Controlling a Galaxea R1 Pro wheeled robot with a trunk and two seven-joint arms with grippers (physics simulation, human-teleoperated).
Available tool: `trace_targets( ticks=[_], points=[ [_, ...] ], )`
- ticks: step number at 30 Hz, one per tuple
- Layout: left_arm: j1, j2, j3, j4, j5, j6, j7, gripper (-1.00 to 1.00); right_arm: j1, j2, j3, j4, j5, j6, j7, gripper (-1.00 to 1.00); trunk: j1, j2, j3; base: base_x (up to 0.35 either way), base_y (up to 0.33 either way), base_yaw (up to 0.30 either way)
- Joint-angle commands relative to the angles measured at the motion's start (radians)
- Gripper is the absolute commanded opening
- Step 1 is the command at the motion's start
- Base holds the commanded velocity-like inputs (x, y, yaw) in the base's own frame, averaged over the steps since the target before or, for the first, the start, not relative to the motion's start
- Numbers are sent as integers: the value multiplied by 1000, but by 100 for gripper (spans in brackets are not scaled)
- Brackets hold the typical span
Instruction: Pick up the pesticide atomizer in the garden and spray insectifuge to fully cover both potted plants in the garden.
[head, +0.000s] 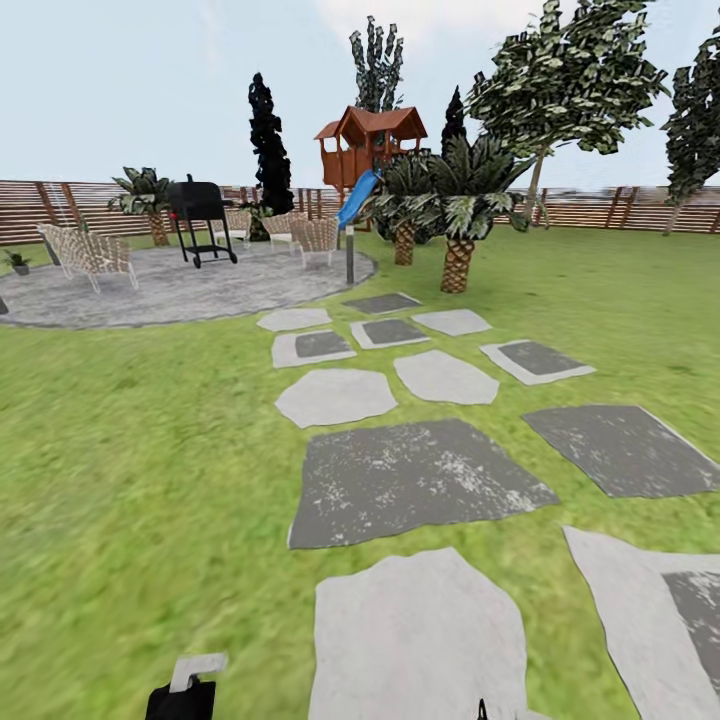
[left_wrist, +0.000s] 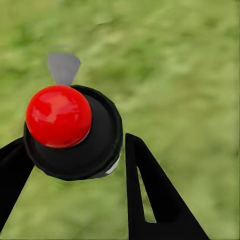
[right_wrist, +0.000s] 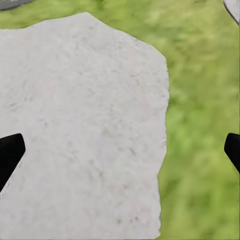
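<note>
Left gripper (left_wrist: 75, 160) jaws clamped on the pesticide atomizer (left_wrist: 72, 132); right gripper (right_wrist: 120, 152) jaws apart over a stepping stone (right_wrist: 80, 130). Pickup done, I'd say; next, find the plants.

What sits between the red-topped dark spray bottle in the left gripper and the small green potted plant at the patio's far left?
Nothing visible: just green lawn and the round grey patio edge. The pale wicker chair stands beside the potted plant, off the line.

stepping stones (head: 420, 480) ahead across lawn (head: 130, 470), patio (head: 170, 290) far left, palms (head: 455, 215) right of it, fence (head: 600, 205) behind
</note>
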Motion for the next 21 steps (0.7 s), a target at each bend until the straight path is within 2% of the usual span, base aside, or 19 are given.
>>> trace_targets(
  ticks=[1, 9, 13, 16, 19, 21],
  points=[
    [-1, 0, 6, 1, -11, -4, 3, -100, -1, 0, 0, -5, -9, -5, 2, 100, 0, 0, -1, 340, 0, 0],
    [-1, 0, 7, 1, -11, -4, 3, -100, -1, -1, 6, -60, -7, -7, 5, 100, 0, 0, -1, 340, 0, 0],
    [-1, 1, 7, 1, -11, -4, 3, -100, -1, -26, 7, -62, -7, -7, 6, 100, 0, 0, -1, 340, 0, 0],
    [-1, 0, 7, 0, -10, -4, 3, -100, -1, -32, 9, -62, -5, -7, 7, 100, 0, 0, -1, 340, 0, 0],
    [-4, -7, 6, -35, -7, -5, 3, -100, -1, -33, 8, -86, -4, -8, 8, 100, 0, 0, -1, 329, -47, 0],
    [-5, -13, 8, -90, -6, -5, 3, -100, -1, -32, 9, -130, -3, -9, 9, 100, 0, 0, -1, 306, -130, 0]
  ],
)
